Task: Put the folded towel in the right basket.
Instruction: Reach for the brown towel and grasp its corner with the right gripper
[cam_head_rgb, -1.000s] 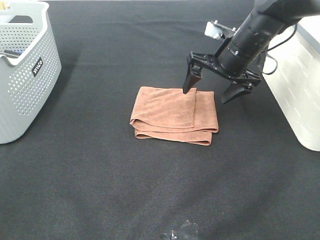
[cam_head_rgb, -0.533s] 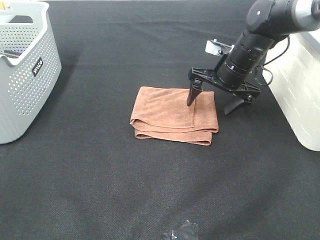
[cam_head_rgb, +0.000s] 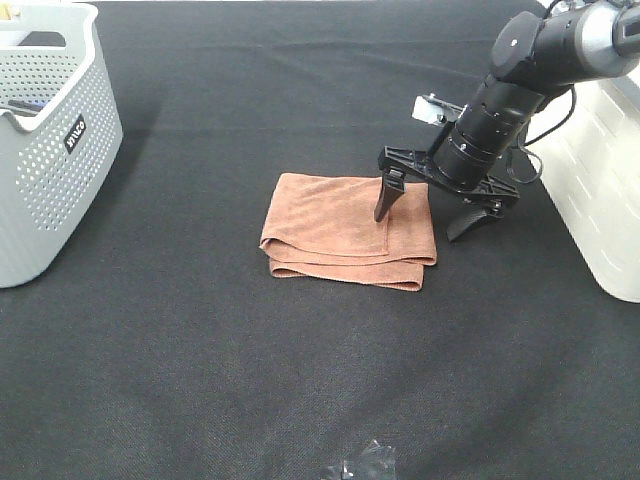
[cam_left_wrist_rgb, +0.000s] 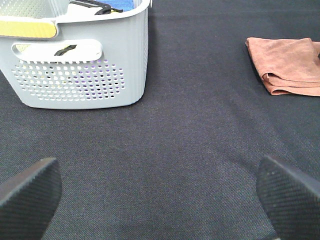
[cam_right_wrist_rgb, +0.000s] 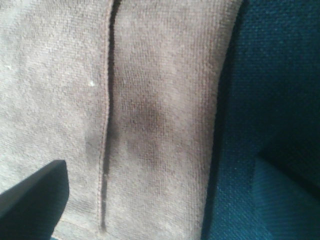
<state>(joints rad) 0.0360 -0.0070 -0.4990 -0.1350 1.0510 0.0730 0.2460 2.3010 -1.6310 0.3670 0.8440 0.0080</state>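
Note:
The folded brown towel (cam_head_rgb: 345, 230) lies flat on the black table near the middle. It also shows in the left wrist view (cam_left_wrist_rgb: 287, 65) and fills the right wrist view (cam_right_wrist_rgb: 125, 110). My right gripper (cam_head_rgb: 425, 218) is open and straddles the towel's right edge: one fingertip (cam_head_rgb: 385, 205) rests on the towel, the other sits on the table just right of it. The right basket (cam_head_rgb: 600, 190), white, stands at the right edge. My left gripper (cam_left_wrist_rgb: 160, 192) is open and empty, high over bare table; it is out of the exterior view.
A grey perforated basket (cam_head_rgb: 45, 140) with items inside stands at the left; it also shows in the left wrist view (cam_left_wrist_rgb: 75, 55). A small dark object (cam_head_rgb: 360, 465) lies at the front edge of the table.
My right gripper has come down toward the towel's right edge, still open, with one finger now on the towel. The towel has not moved.

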